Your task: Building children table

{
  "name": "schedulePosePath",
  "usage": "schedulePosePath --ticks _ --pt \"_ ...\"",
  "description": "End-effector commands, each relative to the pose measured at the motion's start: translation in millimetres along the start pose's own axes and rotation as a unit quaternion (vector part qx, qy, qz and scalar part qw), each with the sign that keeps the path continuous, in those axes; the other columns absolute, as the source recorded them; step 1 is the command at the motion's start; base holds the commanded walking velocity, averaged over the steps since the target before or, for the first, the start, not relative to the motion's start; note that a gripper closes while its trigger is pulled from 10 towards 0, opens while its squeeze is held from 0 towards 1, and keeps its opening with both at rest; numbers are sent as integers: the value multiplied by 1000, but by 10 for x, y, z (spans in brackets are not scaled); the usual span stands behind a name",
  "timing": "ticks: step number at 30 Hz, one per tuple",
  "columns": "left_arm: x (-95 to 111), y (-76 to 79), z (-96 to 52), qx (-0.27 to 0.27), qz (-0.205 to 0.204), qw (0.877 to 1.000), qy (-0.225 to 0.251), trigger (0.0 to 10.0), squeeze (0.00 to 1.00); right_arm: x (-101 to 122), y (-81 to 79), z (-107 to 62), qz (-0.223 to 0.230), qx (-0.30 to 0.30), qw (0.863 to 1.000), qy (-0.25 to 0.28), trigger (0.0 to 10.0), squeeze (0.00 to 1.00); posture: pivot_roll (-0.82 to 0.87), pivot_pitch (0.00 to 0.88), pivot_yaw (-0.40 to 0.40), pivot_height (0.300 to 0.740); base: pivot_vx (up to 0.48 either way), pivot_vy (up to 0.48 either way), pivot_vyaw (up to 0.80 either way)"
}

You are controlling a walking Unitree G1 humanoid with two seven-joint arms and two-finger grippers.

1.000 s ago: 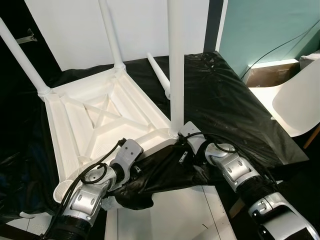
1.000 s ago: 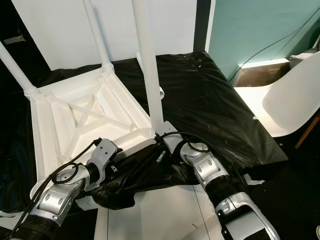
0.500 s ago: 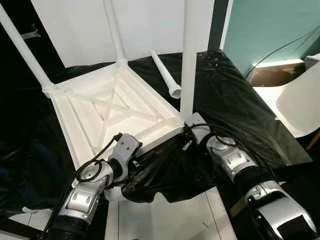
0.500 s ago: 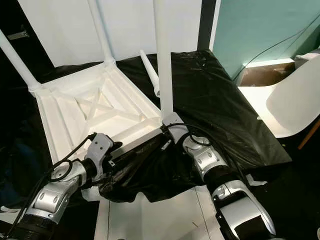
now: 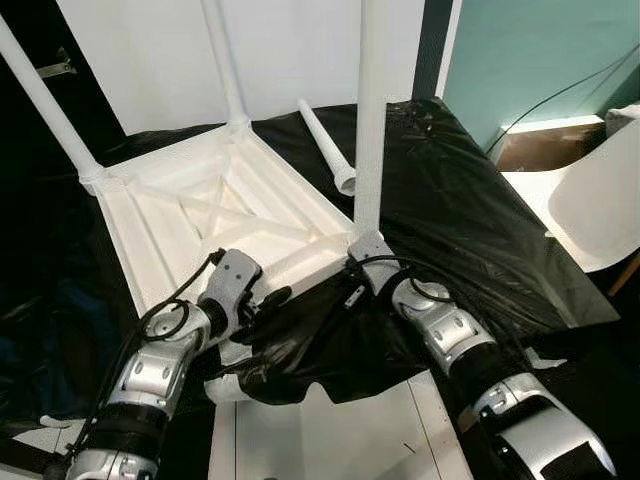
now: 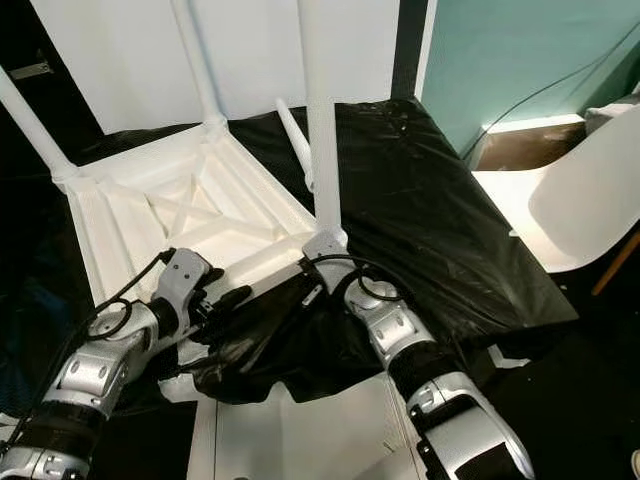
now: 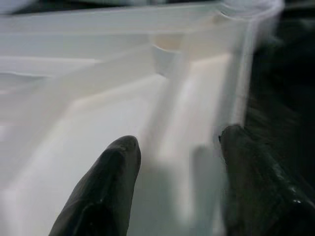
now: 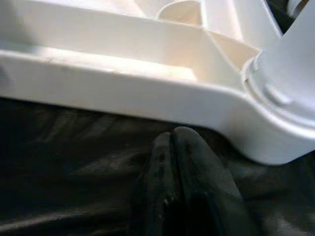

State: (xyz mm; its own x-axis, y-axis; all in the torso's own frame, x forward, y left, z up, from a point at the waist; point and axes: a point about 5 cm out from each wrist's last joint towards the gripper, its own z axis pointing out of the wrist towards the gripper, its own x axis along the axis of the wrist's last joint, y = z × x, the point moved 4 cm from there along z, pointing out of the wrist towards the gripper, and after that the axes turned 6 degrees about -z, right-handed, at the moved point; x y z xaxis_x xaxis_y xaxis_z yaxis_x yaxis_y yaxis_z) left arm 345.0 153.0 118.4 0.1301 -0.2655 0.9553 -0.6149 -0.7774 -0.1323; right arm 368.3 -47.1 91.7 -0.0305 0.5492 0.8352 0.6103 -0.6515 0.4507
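Nearest to me, both silver arms reach forward over the front edge of the desk (image 5: 330, 420), whose white top shows bare just below a sheet of black plastic (image 5: 470, 220) draped across it. The left hand (image 5: 262, 300) sits at the near rim of the upturned white children's table (image 5: 190, 230); its two black fingers (image 7: 106, 182) are spread apart, one over the inside of the rim and the other on the outer side against the black sheet, straddling the edge. I cannot tell whether they actually press on the plastic. The right hand (image 8: 179, 147) is tucked low at the near right corner of the table, just beneath the socket where a leg stands, with its fingers pressed tight together, nothing between them, the tips resting against the black sheet right under the white rim.

The table itself lies upside down on the black sheet, its ribbed underside with a cross-shaped brace facing up. From that near right corner a white leg (image 5: 370, 110) rises straight up. Further back, two more legs stand in their sockets: one (image 5: 45, 105) at the far left corner, leaning outward, and one (image 5: 222, 60) at the far corner.

Behind the table, a loose fourth leg (image 5: 325, 145) lies flat on the black sheet, its wider end pointing towards the standing near leg. Off to the right is a white chair (image 5: 600, 210), and beyond it a teal wall (image 5: 530, 50); a white panel (image 5: 290, 50) stands at the back.
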Motion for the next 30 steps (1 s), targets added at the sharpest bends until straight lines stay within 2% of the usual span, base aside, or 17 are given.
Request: schedulePosePath --ticks 1,4,7,9,11,13,14,16,17,19,23,24,26,27,29,30 --pt "-25 -291 -56 110 8 994 -5 10000 0 10 -72 -12 -4 6 1000 2 10000 0 -64 0 71 740 0 0 0" --pt "-9 -376 -51 139 9 990 0 10000 0 15 -138 -36 -2 13 1000 5 10000 0 -69 0 76 740 0 0 0" --pt "74 -391 -41 143 -6 989 25 10000 0 8 -177 -49 1 16 1000 5 10000 0 -71 0 77 740 0 0 0" --pt "89 -388 -33 138 -6 990 26 10000 0 2 -186 -52 3 16 1000 4 10000 0 -71 0 77 740 0 0 0" --pt "-21 -310 -11 100 9 995 -9 10000 0 0 -190 -54 6 15 1000 3 10000 0 -72 0 77 740 0 0 0" --pt "-21 -310 -11 100 9 995 -9 10000 0 0 -190 -54 6 15 1000 3 10000 0 -72 0 77 740 0 0 0" --pt "-86 -250 -9 73 13 997 -26 10000 0 5 -186 -56 6 14 1000 3 10000 0 -72 0 77 740 0 0 0" --pt "-109 -225 -8 62 16 997 -32 10000 0 8 -184 -60 6 14 1000 3 10000 0 -72 0 77 740 0 0 0" --pt "-274 -130 -15 29 39 995 -82 10000 0 18 -163 -60 5 11 1000 4 10000 0 -72 0 74 740 0 0 0" --pt "-494 20 -45 -20 59 988 -143 10000 0 37 -135 -59 4 6 1000 6 10000 0 -72 0 74 740 0 0 0" --pt "-570 125 -51 -51 54 984 -163 10000 0 50 -124 -65 4 4 1000 6 10000 0 -71 0 72 740 0 0 0" --pt "-605 159 -46 -60 53 981 -175 8667 0 47 -124 -68 5 3 1000 6 10000 0 -71 0 72 740 0 0 0" --pt "-631 184 -44 -67 53 979 -184 8667 0 44 -125 -70 6 3 1000 6 10000 0 -71 0 72 740 0 0 0" --pt "-666 214 -40 -75 55 977 -194 4706 0 42 -126 -72 6 4 1000 5 10000 0 -71 0 70 740 0 0 0" --pt "-686 232 -38 -80 57 975 -200 4706 0 41 -128 -72 6 4 1000 5 10000 0 -71 0 70 740 0 0 0" --pt "-704 255 -36 -88 60 973 -204 0 0 35 -120 -70 6 4 1000 5 10000 0 -72 0 72 740 0 0 0"
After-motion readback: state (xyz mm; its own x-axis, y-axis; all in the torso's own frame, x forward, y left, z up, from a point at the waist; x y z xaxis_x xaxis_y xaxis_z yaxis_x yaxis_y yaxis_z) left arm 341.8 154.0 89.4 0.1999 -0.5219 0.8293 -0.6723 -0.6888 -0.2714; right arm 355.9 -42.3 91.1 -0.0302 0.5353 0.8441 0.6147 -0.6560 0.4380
